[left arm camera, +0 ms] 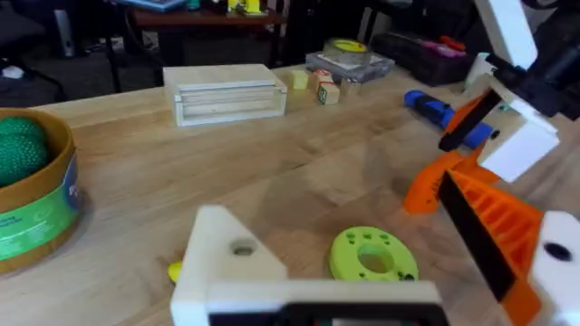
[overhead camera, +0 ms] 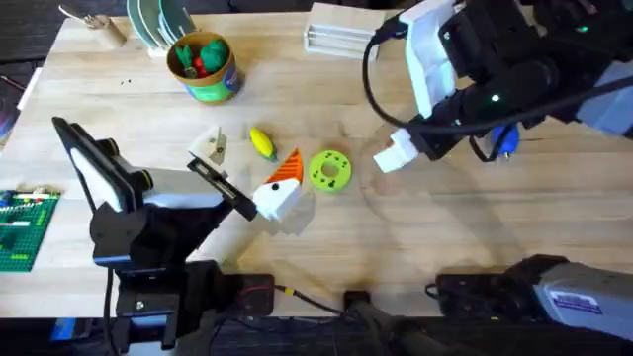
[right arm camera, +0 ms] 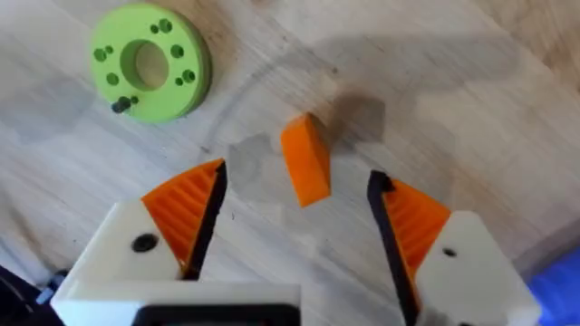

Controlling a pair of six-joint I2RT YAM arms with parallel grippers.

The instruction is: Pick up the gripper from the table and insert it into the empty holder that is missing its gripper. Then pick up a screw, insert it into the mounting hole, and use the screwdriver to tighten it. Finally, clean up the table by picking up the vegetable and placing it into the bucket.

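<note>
The gripper [right arm camera: 305, 161], a small loose orange wedge, lies on the wood between the spread orange pads of my open right gripper [right arm camera: 297, 181], which hovers just above it [overhead camera: 396, 155]. My left gripper [overhead camera: 247, 163] is open wide, low over the table. One of its fingers is the holder [overhead camera: 211, 146] [left arm camera: 227, 258], plain white with no pad. The yellow vegetable [overhead camera: 262, 141] lies beyond the white finger. Behind the right gripper lies the blue screwdriver [overhead camera: 506, 141] [left arm camera: 435, 110]. The green bucket [overhead camera: 205, 64] [left arm camera: 32, 204] stands at the back left, with green and red toy pieces inside.
A lime-green disc with holes [overhead camera: 329, 168] [right arm camera: 149, 63] lies mid-table with a small dark screw [right arm camera: 120, 106] at its edge. A wooden box [overhead camera: 341, 40] sits at the back. A green brick baseplate [overhead camera: 20, 227] is at the left edge, and plates [overhead camera: 158, 20] stand behind the bucket.
</note>
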